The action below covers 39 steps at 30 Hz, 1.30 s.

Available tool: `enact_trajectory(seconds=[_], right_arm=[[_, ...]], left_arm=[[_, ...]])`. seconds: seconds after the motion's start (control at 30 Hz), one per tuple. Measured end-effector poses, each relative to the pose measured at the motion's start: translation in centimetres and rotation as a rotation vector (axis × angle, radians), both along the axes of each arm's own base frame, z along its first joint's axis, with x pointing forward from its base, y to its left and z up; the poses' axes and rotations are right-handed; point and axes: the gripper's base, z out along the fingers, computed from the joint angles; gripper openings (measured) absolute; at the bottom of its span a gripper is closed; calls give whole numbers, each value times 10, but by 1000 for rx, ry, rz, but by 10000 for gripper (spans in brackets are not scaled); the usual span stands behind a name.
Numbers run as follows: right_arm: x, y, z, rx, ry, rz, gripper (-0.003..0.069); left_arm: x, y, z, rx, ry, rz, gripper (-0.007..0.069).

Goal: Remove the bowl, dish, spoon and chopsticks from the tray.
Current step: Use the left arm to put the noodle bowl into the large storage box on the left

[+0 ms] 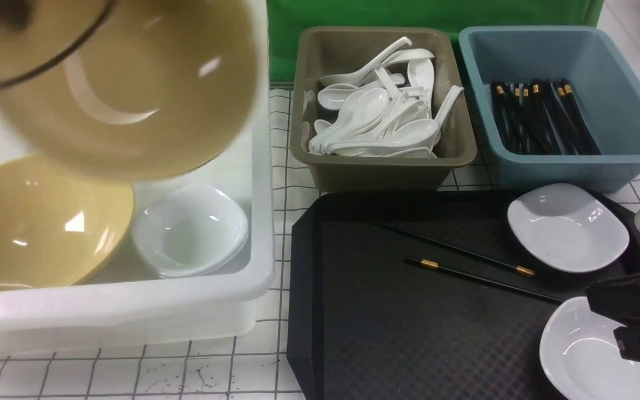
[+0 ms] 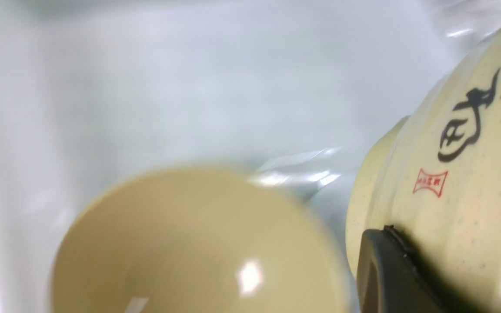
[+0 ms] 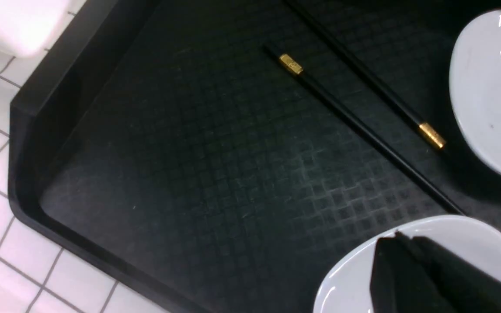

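Observation:
My left gripper (image 2: 450, 282) is shut on the rim of the mustard-yellow bowl (image 1: 125, 89). One finger (image 2: 389, 274) presses the bowl's (image 2: 463, 174) lettered outer wall, and the bowl hangs tilted above the white tub. On the black tray (image 1: 409, 333) lie the two chopsticks (image 1: 464, 253), apart and roughly parallel. A white dish (image 1: 567, 228) sits at the tray's back right and another dish (image 1: 575, 355) at its front right. My right gripper (image 1: 625, 341) is shut, its tips (image 3: 396, 239) over that front dish (image 3: 355, 274). No spoon shows on the tray.
The white tub (image 1: 131, 311) at the left holds a second yellow bowl (image 1: 36, 222) and stacked white dishes (image 1: 189, 230). Behind the tray, an olive tub (image 1: 381, 166) holds several spoons and a blue tub (image 1: 564, 172) several chopsticks.

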Motion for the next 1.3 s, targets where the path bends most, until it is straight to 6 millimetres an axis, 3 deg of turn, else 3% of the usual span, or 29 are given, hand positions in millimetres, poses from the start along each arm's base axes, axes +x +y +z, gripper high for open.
enact_trajectory(seconds=[0.03,0.07,0.1,0.2,0.43,0.57,0.7,0.83,0.93,0.97,1.03,1.13,1.23,1.3], right_arm=[[0,0,0,1,0,0,64],[0,0,0,2,0,-1,64],[0,0,0,3,0,-1,65],[0,0,0,7,1,-2,67],[0,0,0,11,-2,-5,69],[0,1,1,13,-2,-6,71],[-1,0,-5,17,5,-22,76],[0,0,-10,20,29,-30,96],[0,0,-12,17,48,-26,118],[1,0,-14,12,64,-26,144],[2,-1,-17,-4,95,-35,183],[10,-5,-18,-70,172,-70,262],[24,-11,-21,-162,253,-115,356],[32,-13,-23,-200,279,-126,398]], left_arm=[[-5,13,-15,-13,49,46,5],[-6,15,-17,-15,55,57,5],[-15,36,-38,-34,105,138,5],[-22,59,-73,-65,136,271,5],[-17,76,-104,-38,118,417,24],[-14,84,-117,-9,168,445,113],[-13,85,-120,-17,185,464,318],[-17,82,-101,-34,178,486,517],[-22,79,-80,-27,147,490,577],[-27,76,-63,-24,113,494,594],[-35,70,-43,-26,62,492,596],[-50,40,-8,-30,-70,402,563],[-63,-8,17,-17,-187,190,470],[-70,-28,22,-6,-215,101,412]])
